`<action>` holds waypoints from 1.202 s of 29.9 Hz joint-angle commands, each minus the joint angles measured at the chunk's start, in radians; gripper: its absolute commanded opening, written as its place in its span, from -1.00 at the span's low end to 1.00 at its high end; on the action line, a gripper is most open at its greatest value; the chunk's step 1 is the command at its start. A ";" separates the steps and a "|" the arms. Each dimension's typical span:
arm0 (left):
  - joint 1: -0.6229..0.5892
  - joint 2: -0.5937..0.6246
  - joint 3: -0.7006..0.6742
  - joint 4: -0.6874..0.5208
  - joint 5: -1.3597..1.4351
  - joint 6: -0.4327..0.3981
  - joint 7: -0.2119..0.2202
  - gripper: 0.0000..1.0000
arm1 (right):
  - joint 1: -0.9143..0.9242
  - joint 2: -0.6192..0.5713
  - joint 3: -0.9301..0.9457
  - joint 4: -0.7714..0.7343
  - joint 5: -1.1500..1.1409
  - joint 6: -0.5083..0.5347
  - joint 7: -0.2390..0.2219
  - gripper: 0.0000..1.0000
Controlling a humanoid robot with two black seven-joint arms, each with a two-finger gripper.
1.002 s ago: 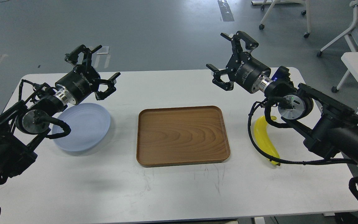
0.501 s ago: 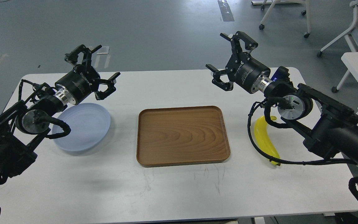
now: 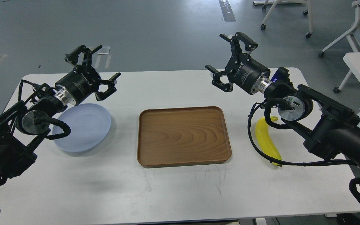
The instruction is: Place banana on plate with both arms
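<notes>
- On the white table, the round pale blue-grey plate lies far left, under the left claw — spread open, empty.
- Right of the brown wooden tray, the curved yellow banana runs near-to-far.
- Right claw — open, empty — hovers beyond the banana, which lies back beneath its wrist.

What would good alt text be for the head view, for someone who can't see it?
A banana lies on the right of a white table, a pale blue plate on the left and a wooden tray between them. The left gripper and right gripper are raised, open and empty.
</notes>
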 commanded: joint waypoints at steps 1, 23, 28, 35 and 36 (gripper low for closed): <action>0.000 0.002 0.000 -0.001 0.000 0.000 0.000 0.96 | 0.000 0.006 0.000 0.000 0.000 0.000 0.000 1.00; -0.047 0.096 -0.002 0.000 0.163 0.028 -0.072 0.96 | 0.002 -0.001 0.000 0.002 0.000 -0.002 0.003 1.00; -0.046 0.194 -0.003 -0.159 0.342 0.083 -0.116 0.96 | 0.002 -0.001 0.002 0.002 0.000 -0.002 0.003 1.00; -0.034 0.286 -0.003 -0.333 0.553 0.144 -0.288 0.96 | 0.000 -0.005 0.002 0.002 0.000 -0.002 0.008 1.00; -0.034 0.284 -0.003 -0.339 0.624 0.158 -0.302 0.96 | -0.001 -0.005 0.003 0.002 0.000 -0.002 0.008 1.00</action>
